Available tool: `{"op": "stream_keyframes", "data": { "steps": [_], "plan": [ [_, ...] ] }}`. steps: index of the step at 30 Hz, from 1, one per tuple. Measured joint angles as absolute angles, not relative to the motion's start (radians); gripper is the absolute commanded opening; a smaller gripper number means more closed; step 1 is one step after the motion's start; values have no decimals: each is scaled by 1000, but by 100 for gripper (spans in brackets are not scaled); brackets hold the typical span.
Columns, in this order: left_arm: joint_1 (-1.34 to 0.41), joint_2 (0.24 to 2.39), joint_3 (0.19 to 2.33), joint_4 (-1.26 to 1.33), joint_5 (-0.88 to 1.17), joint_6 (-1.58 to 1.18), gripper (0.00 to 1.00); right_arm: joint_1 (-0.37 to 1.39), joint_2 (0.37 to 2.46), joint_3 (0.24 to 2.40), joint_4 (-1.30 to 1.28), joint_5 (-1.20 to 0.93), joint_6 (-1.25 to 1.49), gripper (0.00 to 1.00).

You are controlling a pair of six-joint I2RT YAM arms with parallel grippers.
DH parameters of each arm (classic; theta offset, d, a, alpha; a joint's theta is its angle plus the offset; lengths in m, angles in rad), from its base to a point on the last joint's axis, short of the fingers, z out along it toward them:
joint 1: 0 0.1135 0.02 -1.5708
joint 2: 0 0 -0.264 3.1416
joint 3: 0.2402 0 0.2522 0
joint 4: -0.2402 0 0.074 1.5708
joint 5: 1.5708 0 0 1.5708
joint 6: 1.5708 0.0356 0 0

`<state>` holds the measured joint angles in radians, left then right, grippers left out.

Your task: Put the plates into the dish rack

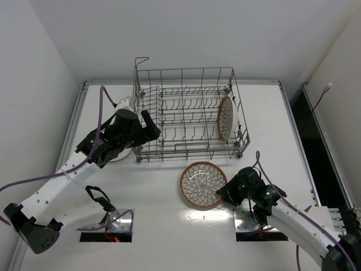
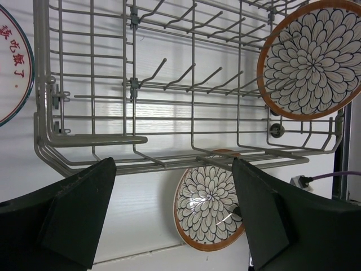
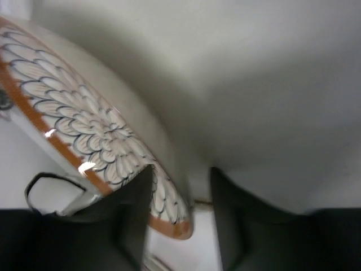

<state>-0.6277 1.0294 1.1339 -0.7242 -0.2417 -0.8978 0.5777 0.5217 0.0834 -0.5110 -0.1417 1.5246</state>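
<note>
- Task item: near plate (image 1: pixel 198 182), round glossy ceramic with a brown rim and white petals outlined dark. It lies on the white bench (image 1: pixel 169 226) just in front of the dish rack (image 1: pixel 169 152).
- The right gripper (image 3: pixel 181 180) is at that plate's right edge, with the rim sitting in the gap between its black fingers (image 3: pixel 127 220). Cannot tell if they have clamped on it.
- The racked plate (image 1: pixel 226 117) has the same petal pattern and stands on edge among the tines at the rack's right end.
- The rack is grey wire, rectangular and tall-sided, with rows of slanted tines.
- The white plate (image 2: pixel 10 73) lies on the bench outside the rack's left end. It has thin teal and red rings near the rim and red Chinese characters, cut off at the frame edge.
- The left gripper (image 2: pixel 172 169) is beside the rack's left wall, jaws wide apart with nothing between them.
</note>
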Motion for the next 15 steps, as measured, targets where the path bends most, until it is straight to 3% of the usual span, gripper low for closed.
{"op": "stream_keyframes", "data": {
  "steps": [2, 4, 8, 15],
  "plan": [
    [-628, 1024, 1134, -725, -246, -899, 82, 578, 554, 71, -492, -146, 1531, 12],
    [-628, 1019, 1134, -725, -249, -898, 82, 578, 566, 67, -474, -146, 1533, 0],
    [-628, 1016, 1134, -726, -254, -898, 83, 583, 537, 90, -488, -155, 1526, 0],
    [-628, 1000, 1134, -738, -268, -899, 84, 583, 506, 278, -822, -133, 1510, 0]
  ]
}}
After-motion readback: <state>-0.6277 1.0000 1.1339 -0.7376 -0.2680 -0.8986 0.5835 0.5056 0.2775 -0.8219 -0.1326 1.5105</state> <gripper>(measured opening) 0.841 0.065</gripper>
